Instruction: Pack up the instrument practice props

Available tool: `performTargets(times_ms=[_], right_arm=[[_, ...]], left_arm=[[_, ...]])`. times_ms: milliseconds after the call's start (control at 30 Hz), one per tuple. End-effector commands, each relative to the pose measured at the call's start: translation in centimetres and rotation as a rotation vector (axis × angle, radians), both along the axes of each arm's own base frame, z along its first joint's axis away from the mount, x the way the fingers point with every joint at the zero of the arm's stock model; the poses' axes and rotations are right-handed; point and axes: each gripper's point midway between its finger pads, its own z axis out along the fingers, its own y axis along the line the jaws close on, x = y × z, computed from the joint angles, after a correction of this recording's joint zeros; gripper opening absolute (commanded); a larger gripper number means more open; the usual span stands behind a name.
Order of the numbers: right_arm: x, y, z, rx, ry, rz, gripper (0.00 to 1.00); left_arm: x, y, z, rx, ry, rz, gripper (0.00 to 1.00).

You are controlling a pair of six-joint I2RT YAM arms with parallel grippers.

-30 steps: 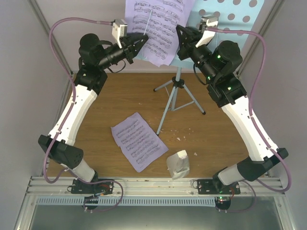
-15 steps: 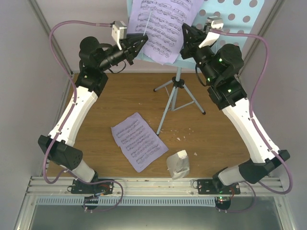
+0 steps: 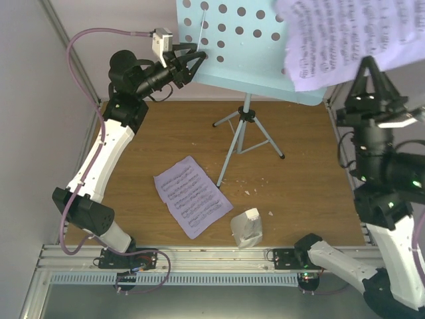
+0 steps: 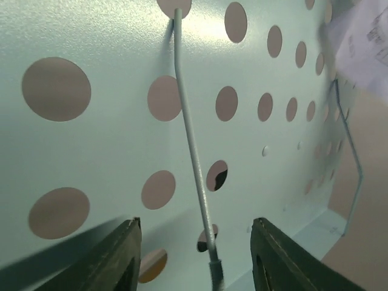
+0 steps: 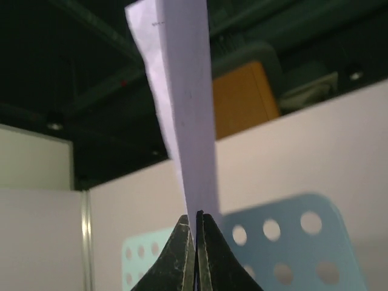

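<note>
The pale-blue music stand's hole-punched tray [image 3: 246, 46] stands on its tripod [image 3: 244, 136] at the back. My left gripper [image 3: 198, 58] is open at the tray's left edge. Its fingers straddle the thin wire page holder [image 4: 193, 157] without touching it, as the left wrist view [image 4: 197, 257] shows. My right gripper [image 3: 369, 61] is raised at the right, shut on the bottom edge of a lavender sheet music page [image 3: 345, 36]. The right wrist view [image 5: 197, 219] shows the jaws pinching that page [image 5: 182, 103]. A second page [image 3: 191, 195] lies on the table. A crumpled whitish bag stands near the front.
White crumbs [image 3: 255, 186] are scattered on the wooden table [image 3: 305, 179] around the tripod feet. Grey walls [image 3: 40, 119] close in the left and right sides. A metal rail [image 3: 212, 256] with the arm bases runs along the front edge.
My right arm has pulled the page off the tray and swung it up and to the right. My left gripper has opened off the wire holder. The tray's face is now bare.
</note>
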Motion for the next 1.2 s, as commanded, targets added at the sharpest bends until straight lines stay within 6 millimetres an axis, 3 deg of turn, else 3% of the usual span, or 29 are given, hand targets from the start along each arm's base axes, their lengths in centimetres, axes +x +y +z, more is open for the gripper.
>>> performTargets(times_ms=[0,67,267,500,600,733,1000,1167], right_arm=[[-0.6,2.4,-0.6,-0.128,0.005,0.087,0.01],[-1.3,4.2,-0.9,-0.212,0.011,0.178,0.0],[-2.9,10.7,-5.5,-0.495,0.092,0.515,0.0],[-5.9,15.6,-11.2,-0.68,0.112,0.944,0.01],[-5.2,16.8,-13.6,-0.702,0.185,1.03,0.01],[-3.4,17.9,-16.5,-0.698,0.295,1.054,0.01],[-2.7,21.1,-23.1,-0.688,0.483,1.155,0.0],[-2.8,23.9,-28.3,-0.698,0.64,1.227,0.0]], left_arm=[[-1.2,1.2,1.7,-0.02,-0.027,0.033,0.6],[-1.6,2.1,2.0,-0.011,-0.027,0.074,0.7],[-4.7,7.3,2.1,-0.062,-0.044,0.251,0.91],[-7.8,13.4,-0.6,-0.054,-0.048,0.546,0.93],[-8.5,16.6,-3.4,-0.039,-0.032,0.732,0.92],[-10.1,21.1,-5.7,-0.045,-0.037,0.965,0.91],[-9.8,22.7,-9.9,0.049,-0.011,1.075,0.99],[-9.8,23.0,-12.8,0.101,-0.024,1.097,0.99]])
